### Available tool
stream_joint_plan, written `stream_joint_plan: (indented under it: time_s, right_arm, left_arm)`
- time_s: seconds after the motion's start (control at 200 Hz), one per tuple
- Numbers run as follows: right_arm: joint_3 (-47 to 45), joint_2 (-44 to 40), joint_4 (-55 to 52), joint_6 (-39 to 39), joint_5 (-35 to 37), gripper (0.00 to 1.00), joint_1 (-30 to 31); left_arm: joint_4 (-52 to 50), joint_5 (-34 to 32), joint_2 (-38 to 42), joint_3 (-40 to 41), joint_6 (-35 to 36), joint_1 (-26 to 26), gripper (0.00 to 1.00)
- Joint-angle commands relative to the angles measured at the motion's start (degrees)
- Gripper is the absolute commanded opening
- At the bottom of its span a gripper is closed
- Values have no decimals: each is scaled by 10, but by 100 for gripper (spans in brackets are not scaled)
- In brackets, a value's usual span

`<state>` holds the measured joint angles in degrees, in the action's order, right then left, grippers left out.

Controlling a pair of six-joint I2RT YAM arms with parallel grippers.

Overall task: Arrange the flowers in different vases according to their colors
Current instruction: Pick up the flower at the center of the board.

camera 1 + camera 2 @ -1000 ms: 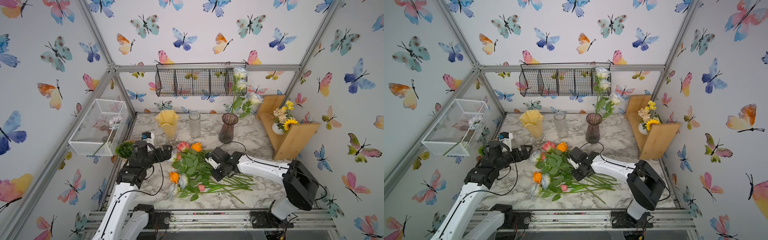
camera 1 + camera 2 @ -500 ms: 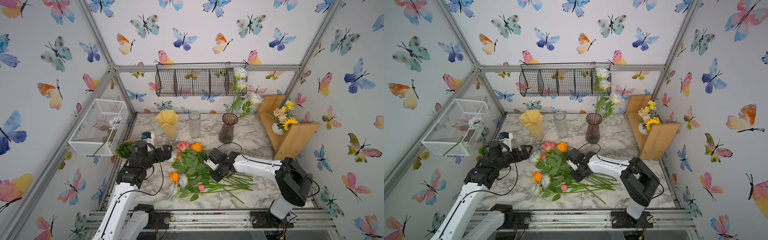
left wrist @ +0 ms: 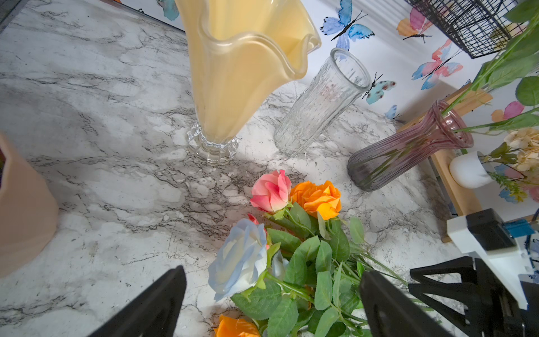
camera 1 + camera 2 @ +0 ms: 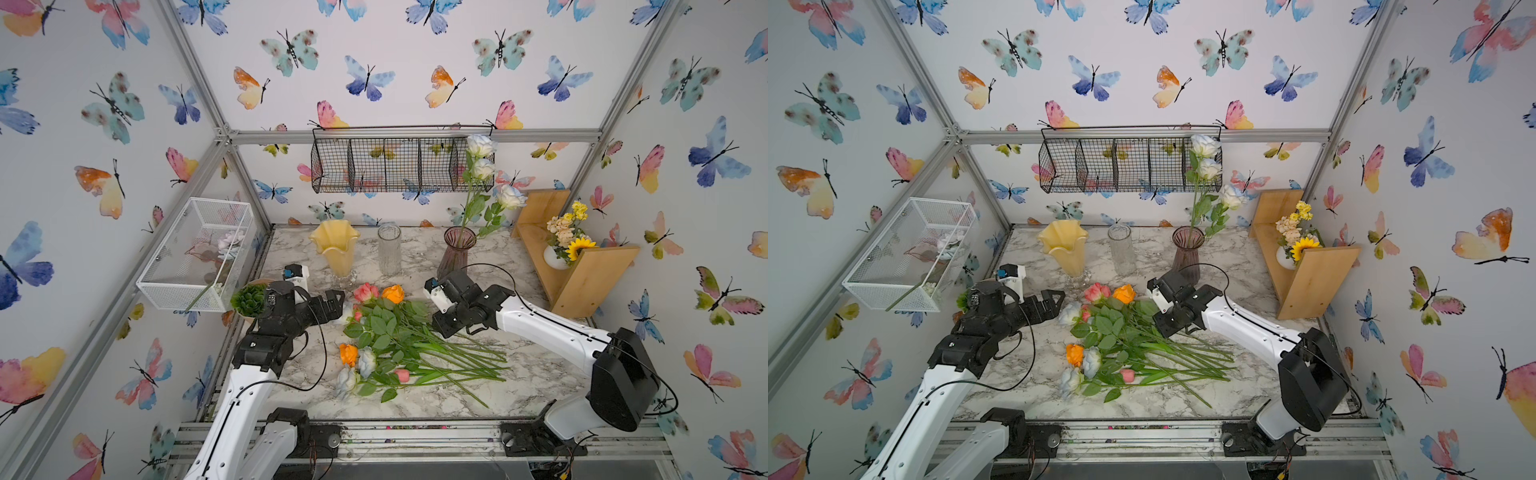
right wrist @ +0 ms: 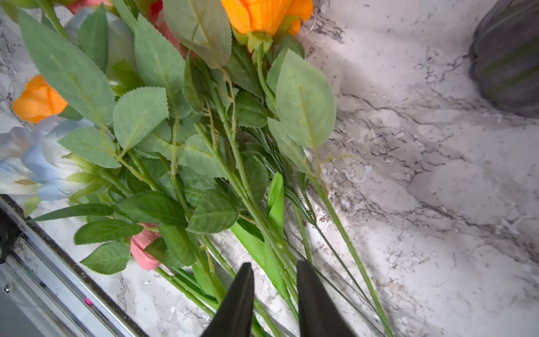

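The right gripper (image 5: 274,268) hung low over the flowers (image 4: 399,345). Its two black tapered fingers (image 5: 236,291) were drawn near each other, with thin green stems running between them; whether they pinched a stem could not be told. The smooth, wiry stems ran lengthwise from under that gripper out to the blooms. The bunch lay flat, heads toward the left gripper (image 3: 272,277) and cut ends fanned out behind the right gripper, toward its arm's base. Matte, saw-edged leaves crowded ahead of the right fingers, and beyond them lay an orange rose (image 5: 262,14).

The left gripper stood wide open and held nothing, with a pale blue-white rose (image 3: 239,256) just ahead of its spread fingers. Farther ahead a pink rose (image 3: 272,191) touched the orange one. Beyond those stood a row of upright vases: the yellow vase (image 3: 242,76) of ruffled glass, the clear vase (image 3: 320,99), ribbed and straight, and the purple vase (image 3: 408,146), ribbed and flared, holding tall white roses (image 4: 482,166). A potted green plant stood to the left gripper's outer side.
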<state>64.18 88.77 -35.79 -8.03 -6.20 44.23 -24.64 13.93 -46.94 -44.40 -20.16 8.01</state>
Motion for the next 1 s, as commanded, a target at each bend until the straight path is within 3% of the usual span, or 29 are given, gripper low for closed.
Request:
stream_joint_plan:
  time_s: [0.0,0.666,0.991]
  right_arm:
    - [10,34,-35,9,-20,29,2]
    - [-9,101,13,7,-14,30,2]
    - [-6,119,26,18,-5,25,2]
  left_arm:
    - [5,8,6,4,5,1,99]
    - [5,7,9,4,5,1,99]
    - [4,6,9,4,5,1,99]
